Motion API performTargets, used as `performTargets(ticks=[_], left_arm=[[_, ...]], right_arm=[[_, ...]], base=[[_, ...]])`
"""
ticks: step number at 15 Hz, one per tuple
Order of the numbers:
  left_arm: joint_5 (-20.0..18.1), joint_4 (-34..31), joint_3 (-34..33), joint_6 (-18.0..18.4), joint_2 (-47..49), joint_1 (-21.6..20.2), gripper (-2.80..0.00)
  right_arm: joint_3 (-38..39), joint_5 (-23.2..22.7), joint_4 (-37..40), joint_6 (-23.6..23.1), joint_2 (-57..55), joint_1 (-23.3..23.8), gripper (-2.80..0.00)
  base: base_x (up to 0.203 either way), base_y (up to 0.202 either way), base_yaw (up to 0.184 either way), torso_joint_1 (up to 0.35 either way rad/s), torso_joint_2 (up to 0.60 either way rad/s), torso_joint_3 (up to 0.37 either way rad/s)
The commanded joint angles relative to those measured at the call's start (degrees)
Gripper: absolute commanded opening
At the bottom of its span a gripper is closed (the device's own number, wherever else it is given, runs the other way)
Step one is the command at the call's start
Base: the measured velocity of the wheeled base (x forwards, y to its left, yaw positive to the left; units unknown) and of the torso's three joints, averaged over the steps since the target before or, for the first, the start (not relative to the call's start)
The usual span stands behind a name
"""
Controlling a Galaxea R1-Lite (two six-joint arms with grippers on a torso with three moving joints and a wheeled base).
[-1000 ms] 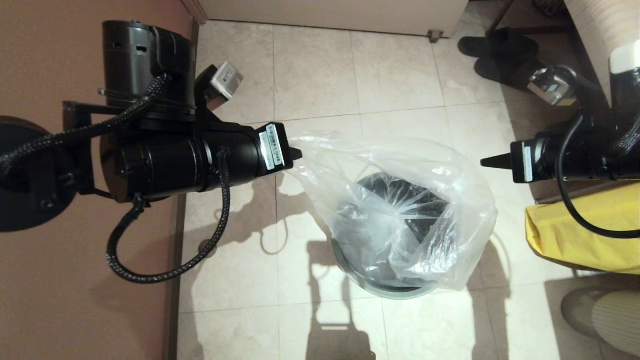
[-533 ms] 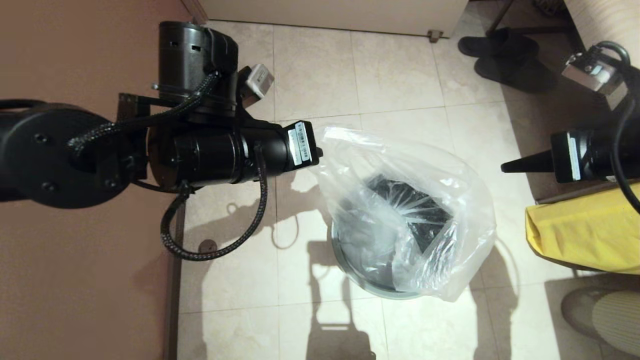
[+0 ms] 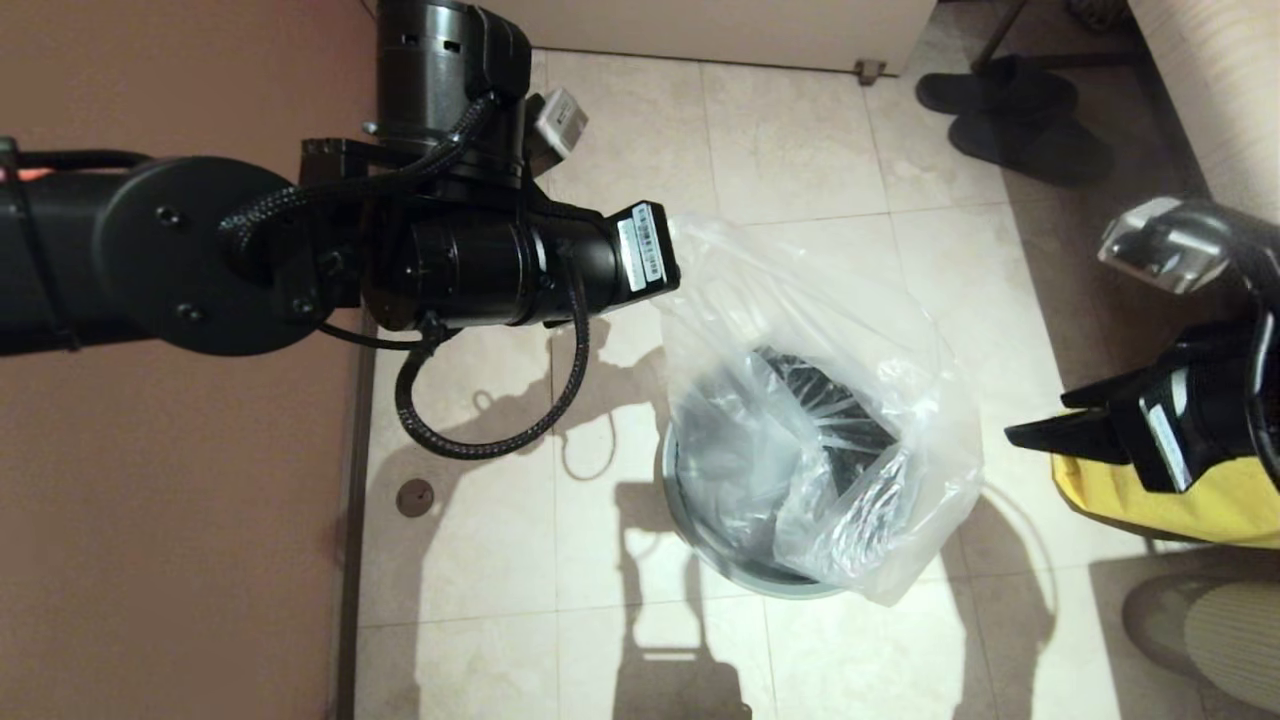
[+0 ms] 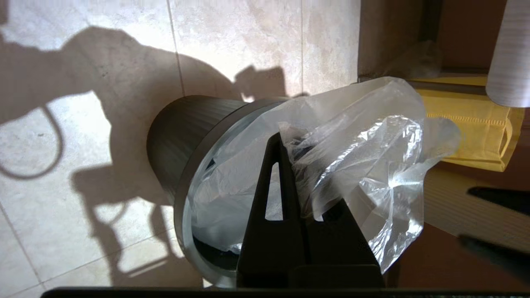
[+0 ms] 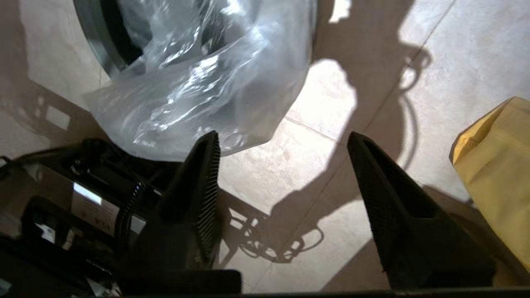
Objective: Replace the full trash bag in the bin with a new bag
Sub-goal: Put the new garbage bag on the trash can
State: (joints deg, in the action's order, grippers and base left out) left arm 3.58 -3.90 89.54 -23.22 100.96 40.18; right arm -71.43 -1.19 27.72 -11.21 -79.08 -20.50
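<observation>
The bin [image 3: 700, 540] stands on the tiled floor, its grey rim and black ribbed inside showing through the new bag [image 3: 820, 420]. This clear crinkly bag hangs partly inside the bin, with its right side draped over the rim. My left gripper [image 3: 678, 268] is above the bin's far left side and is shut on the bag's upper edge. In the left wrist view that gripper [image 4: 278, 138] pinches the bag [image 4: 372, 145] above the bin [image 4: 178, 132]. My right gripper [image 3: 1040, 418] is open and empty, right of the bag and apart from it [image 5: 283, 138]. The full trash bag is out of view.
A yellow sack [image 3: 1160, 480] lies right of the bin, under my right gripper. Black slippers [image 3: 1010, 110] sit at the far right. A pale ribbed object [image 3: 1230, 630] is at the near right. A brown wall [image 3: 150, 550] runs along the left, a cabinet [image 3: 700, 25] at the back.
My left arm has carried the bag's edge farther away and to the right. My right gripper has opened, drawn back to the right and come nearer, over the yellow sack.
</observation>
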Motion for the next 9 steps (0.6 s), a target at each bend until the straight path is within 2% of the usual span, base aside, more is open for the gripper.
performTargets(ticks=[1, 3, 5, 9], left_arm=[[0.02, 0.04, 0.79, -0.09, 0.56, 0.31, -2.80], [0.02, -0.05, 1.07, -0.07, 0.72, 0.59, -2.80], [0.02, -0.03, 1.09, -0.07, 0.53, 1.04, -2.80], [0.02, -0.05, 1.07, -0.07, -0.46, 1.04, -2.80]], right_arm=[[1.25, 0.99, -0.94, -0.26, -1.10, -3.55, 0.00], [1.36, 1.64, -7.06, -0.22, -3.36, -6.00, 0.00], [1.38, 3.80, -10.07, -0.23, -5.11, -7.66, 0.00], [1.38, 8.13, -17.86, -0.65, -10.16, -8.15, 0.00]], base=[[0.000, 0.000, 0.000, 0.000, 0.00, 0.000], [0.000, 0.000, 0.000, 0.000, 0.00, 0.000], [0.000, 0.000, 0.000, 0.000, 0.00, 0.000], [0.000, 0.000, 0.000, 0.000, 0.00, 0.000]])
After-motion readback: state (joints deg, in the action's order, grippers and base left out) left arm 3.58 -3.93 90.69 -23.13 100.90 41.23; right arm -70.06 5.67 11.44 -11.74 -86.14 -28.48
